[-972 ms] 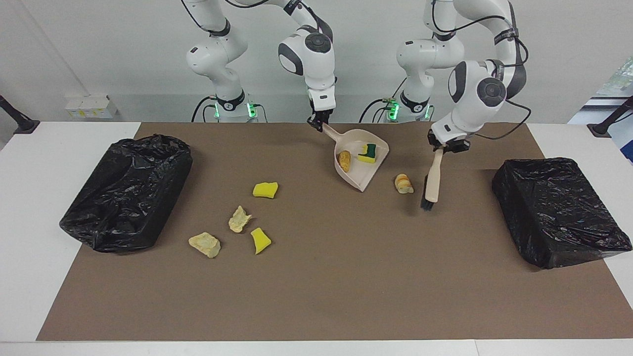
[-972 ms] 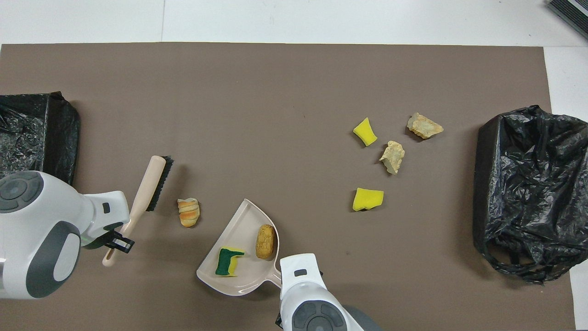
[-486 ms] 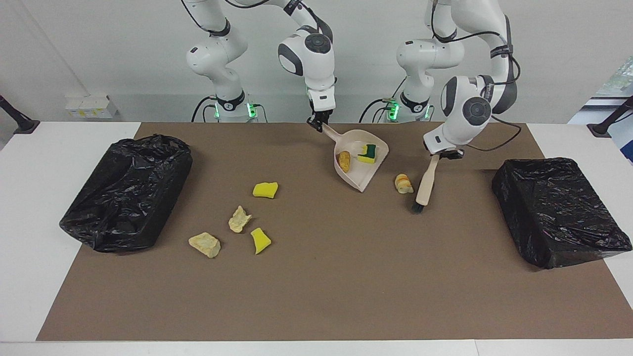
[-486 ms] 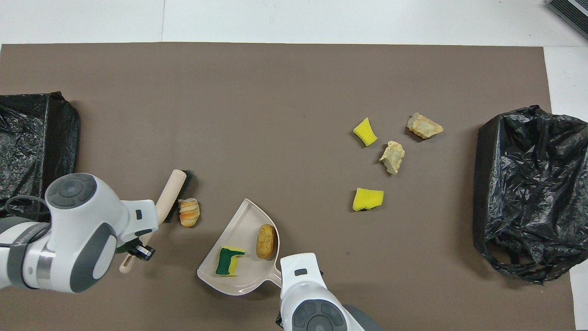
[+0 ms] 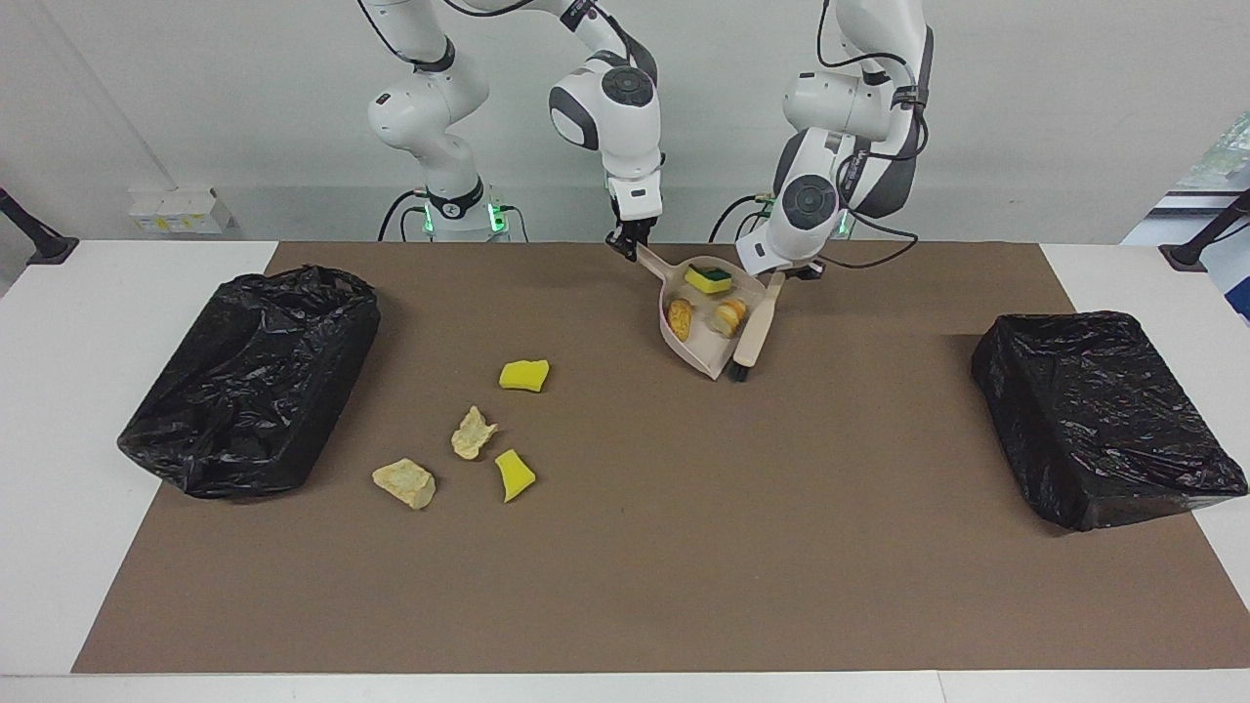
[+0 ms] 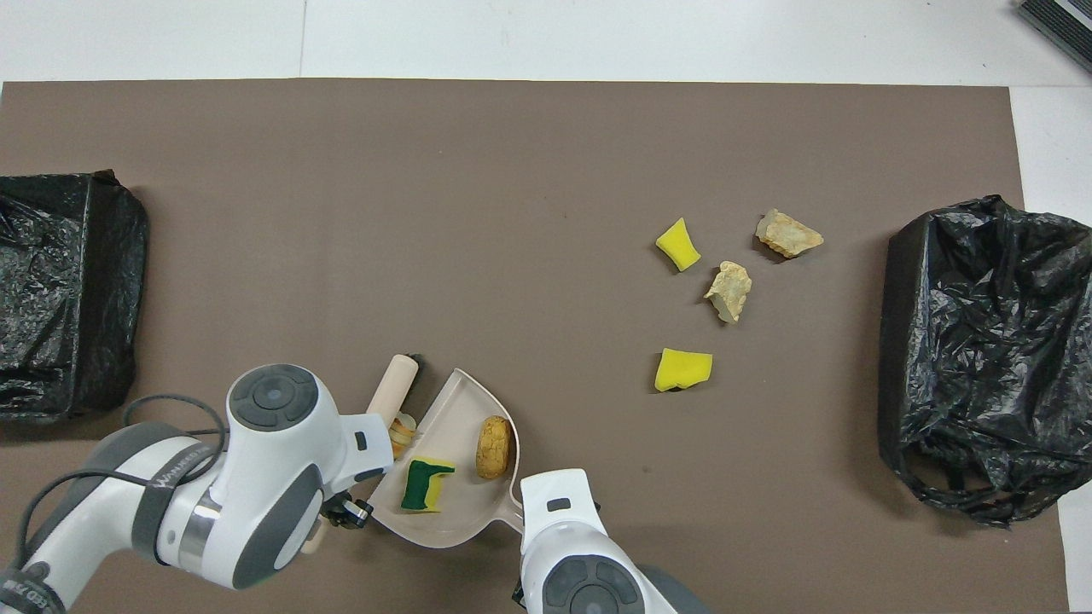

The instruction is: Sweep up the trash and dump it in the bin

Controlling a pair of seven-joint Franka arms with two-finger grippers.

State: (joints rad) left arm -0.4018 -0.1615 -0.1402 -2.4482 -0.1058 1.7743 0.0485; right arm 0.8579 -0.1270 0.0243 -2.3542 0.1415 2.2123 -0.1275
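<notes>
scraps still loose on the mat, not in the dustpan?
4. Two yellow sponge bits and two pale chunks, clustered toward the right arm's end near that bin. None seems hidden.

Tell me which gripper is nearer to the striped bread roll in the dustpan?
Left. The left gripper holds the brush right beside the roll; the right gripper grips the dustpan handle, past the brown lump.

A plain white wall [image 5: 1074, 98] is standing over the white bench [image 5: 59, 391], which is carrying a brown mat [image 5: 684, 547].
</notes>
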